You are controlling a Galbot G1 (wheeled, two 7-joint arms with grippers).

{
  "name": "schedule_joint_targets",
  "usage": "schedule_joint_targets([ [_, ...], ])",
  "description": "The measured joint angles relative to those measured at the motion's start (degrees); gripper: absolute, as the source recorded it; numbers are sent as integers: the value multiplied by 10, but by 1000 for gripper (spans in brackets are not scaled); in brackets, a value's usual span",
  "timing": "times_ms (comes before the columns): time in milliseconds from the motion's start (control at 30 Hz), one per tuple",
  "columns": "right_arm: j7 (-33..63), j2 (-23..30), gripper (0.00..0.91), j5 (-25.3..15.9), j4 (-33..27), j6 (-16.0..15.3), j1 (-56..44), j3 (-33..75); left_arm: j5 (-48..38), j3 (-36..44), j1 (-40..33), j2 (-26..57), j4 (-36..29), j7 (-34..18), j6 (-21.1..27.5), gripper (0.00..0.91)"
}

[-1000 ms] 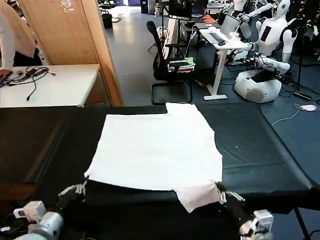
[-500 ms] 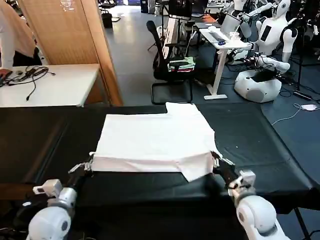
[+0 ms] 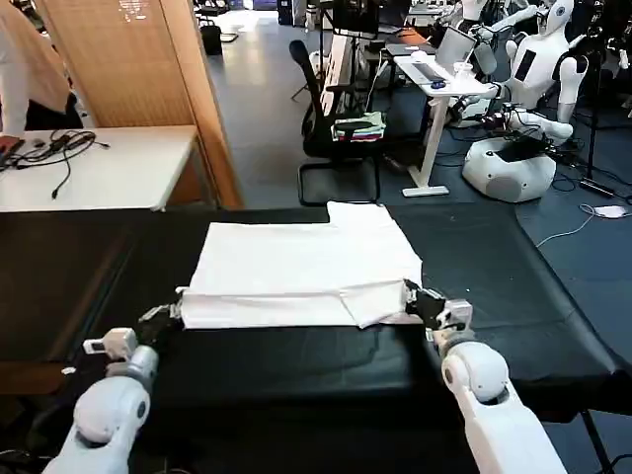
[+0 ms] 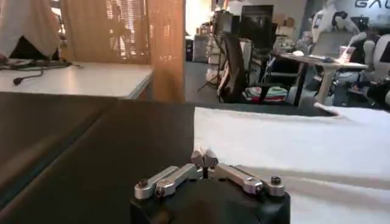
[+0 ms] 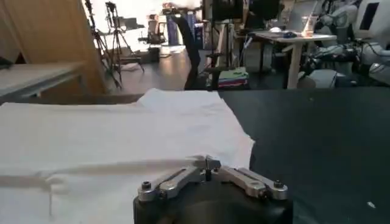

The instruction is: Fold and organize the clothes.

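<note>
The white T-shirt (image 3: 306, 262) lies plain side up on the black table (image 3: 513, 296), its near part doubled back into a thick fold along the front. My left gripper (image 3: 176, 308) is shut on the fold's left corner. My right gripper (image 3: 410, 294) is shut on the right corner, where a sleeve flap bunches. In the left wrist view the closed left gripper (image 4: 205, 157) meets the shirt's (image 4: 286, 146) edge. In the right wrist view the right gripper (image 5: 207, 163) pinches the shirt (image 5: 109, 134), which spreads out beyond it.
A white side table (image 3: 99, 168) with cables and a wooden partition (image 3: 128, 59) stand back left. An office chair (image 3: 331, 109) holding folded green and pale garments (image 3: 357, 126), a white desk (image 3: 434, 79) and parked robots (image 3: 513, 158) stand behind. Bare black tabletop flanks the shirt.
Both grippers have travelled away from the table's front edge, carrying the shirt's near hem up and over the body. The visible white area has shortened into a folded band.
</note>
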Motion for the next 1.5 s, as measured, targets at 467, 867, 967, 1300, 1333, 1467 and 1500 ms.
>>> schedule_joint_targets([
  [467, -3, -68, 878, 6, 126, -20, -123, 39, -53, -22, 48, 22, -42, 8, 55, 878],
  [867, -4, -69, 263, -7, 148, -18, -164, 40, -73, -34, 85, 27, -47, 25, 61, 0],
  [967, -2, -68, 78, -8, 147, -17, -164, 38, -74, -34, 87, 25, -45, 24, 61, 0],
  [1300, 19, -81, 20, 19, 166, -44, -179, 49, -54, -33, 110, 33, -64, 20, 61, 0],
  [1333, 24, -84, 20, 25, 171, -53, -183, 51, -45, -33, 113, 34, -68, 17, 63, 0],
  [1467, 39, -99, 10, 41, 196, -90, -207, 59, -32, -35, 132, 45, -87, -1, 81, 0],
  [1500, 43, -103, 20, 41, 205, -100, -216, 61, -31, -36, 138, 49, -95, -4, 88, 0],
])
